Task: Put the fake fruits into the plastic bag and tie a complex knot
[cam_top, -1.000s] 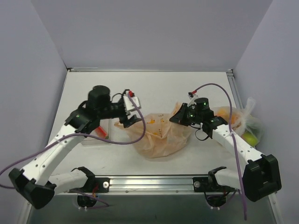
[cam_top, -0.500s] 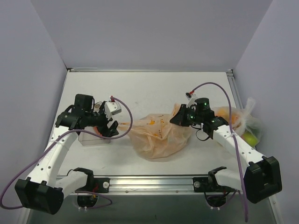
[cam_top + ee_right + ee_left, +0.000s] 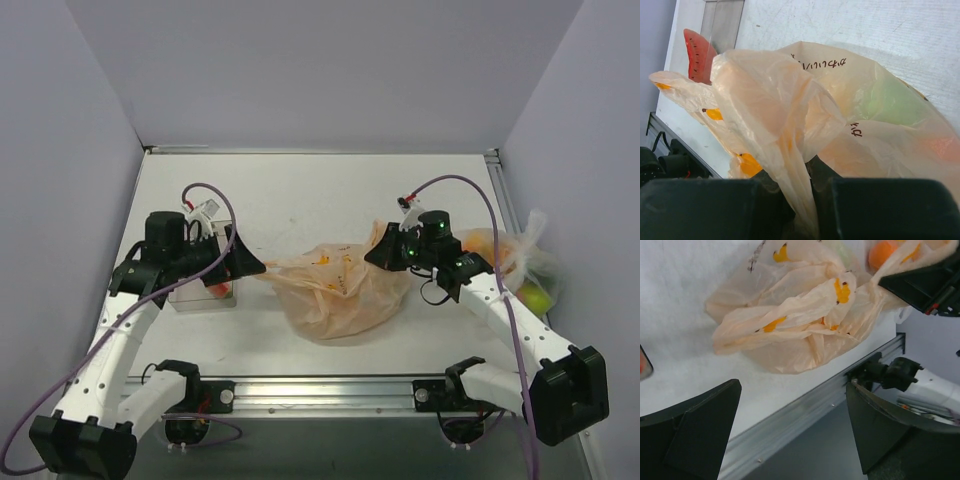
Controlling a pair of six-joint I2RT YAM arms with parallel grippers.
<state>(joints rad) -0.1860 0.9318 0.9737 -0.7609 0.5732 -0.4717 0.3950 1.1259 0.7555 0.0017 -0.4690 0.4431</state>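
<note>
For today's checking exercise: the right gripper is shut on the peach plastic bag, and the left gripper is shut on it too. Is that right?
Not quite. The right gripper is shut on the peach plastic bag, but the left gripper is open, its jaws wide apart and clear of the bag, gripping nothing. The left wrist view shows this.

White arm links (image 3: 112, 343), black joints (image 3: 568, 388) and fingers (image 3: 690, 435), looping purple cables (image 3: 470, 185), green lights (image 3: 436, 226).

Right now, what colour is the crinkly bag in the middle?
The plastic bag is see-through peach-orange with small orange print, clearest in the left wrist view.
</note>
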